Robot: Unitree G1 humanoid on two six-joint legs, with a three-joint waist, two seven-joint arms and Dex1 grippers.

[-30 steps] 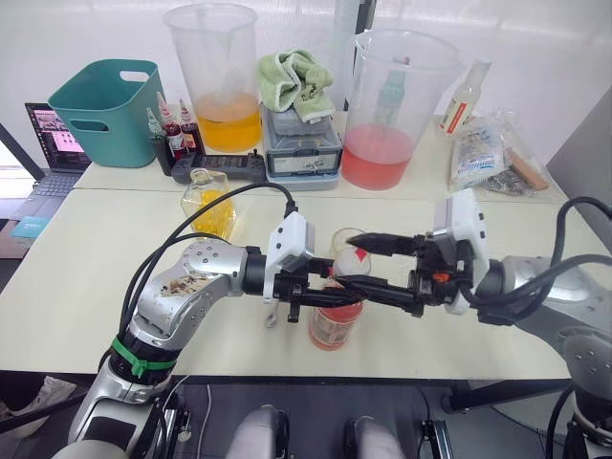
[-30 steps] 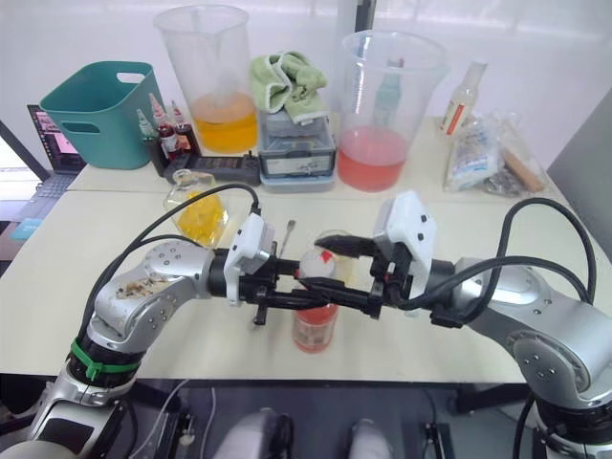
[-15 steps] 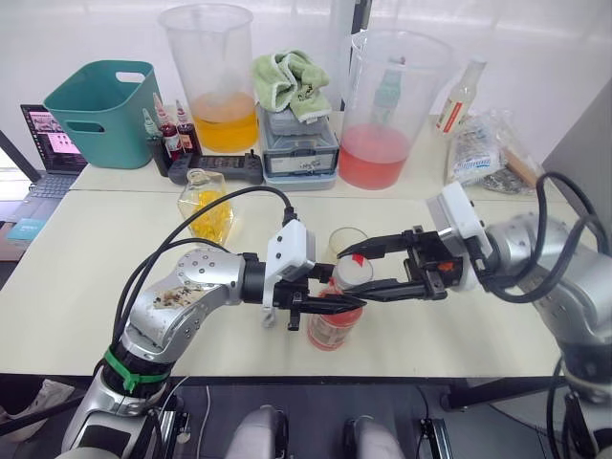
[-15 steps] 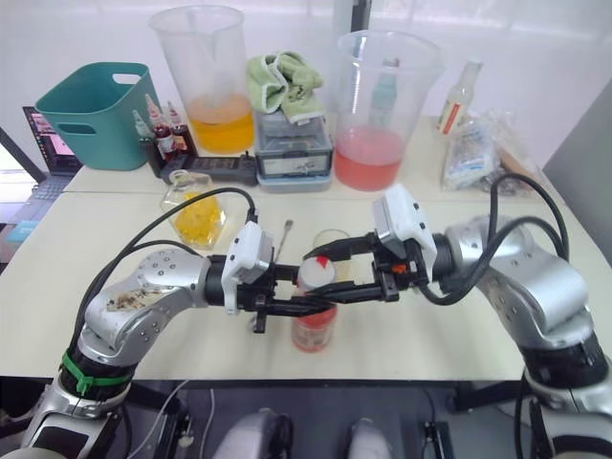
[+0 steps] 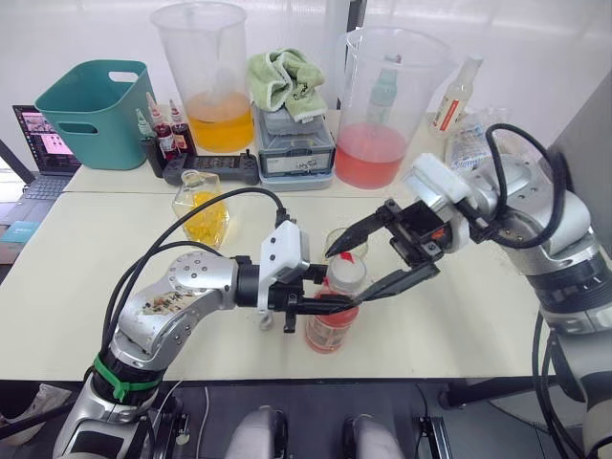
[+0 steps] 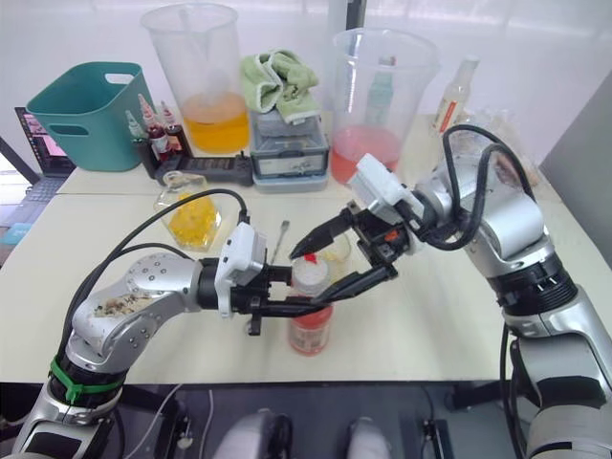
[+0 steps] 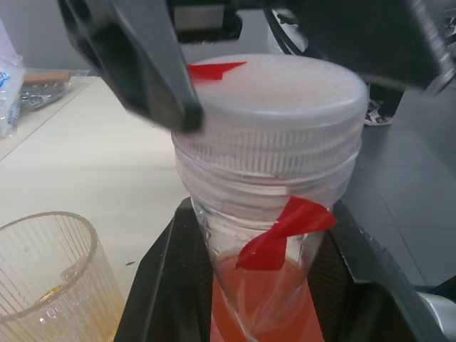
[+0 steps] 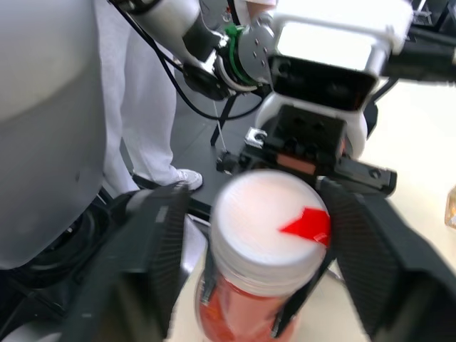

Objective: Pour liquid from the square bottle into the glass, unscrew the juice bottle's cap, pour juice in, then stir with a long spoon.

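Juice bottle (image 5: 333, 320) standing upright near the front edge of the pale table (image 5: 86, 258), its pinkish-red drink showing through the clear body and its white cap (image 5: 346, 271) still screwed on. Left gripper (image 5: 330, 304) is closed around the bottle just under the cap; in the left wrist view its black fingers (image 7: 165, 285) press against both sides of the neck. Right gripper (image 5: 371, 260) is spread wide around the cap, one finger above and behind it, the other low beside it. Whether either finger touches the cap is hard to judge, though the right wrist view shows a gap on each side. Just behind the juice bottle stands the glass (image 5: 346, 243), upright, with a little yellowish liquid at the bottom. Farther back and toward the robot's left of the juice bottle sits the square bottle (image 5: 202, 210), holding yellow liquid. The long spoon (image 6: 280, 239) lies flat on the table between the square bottle and the glass.
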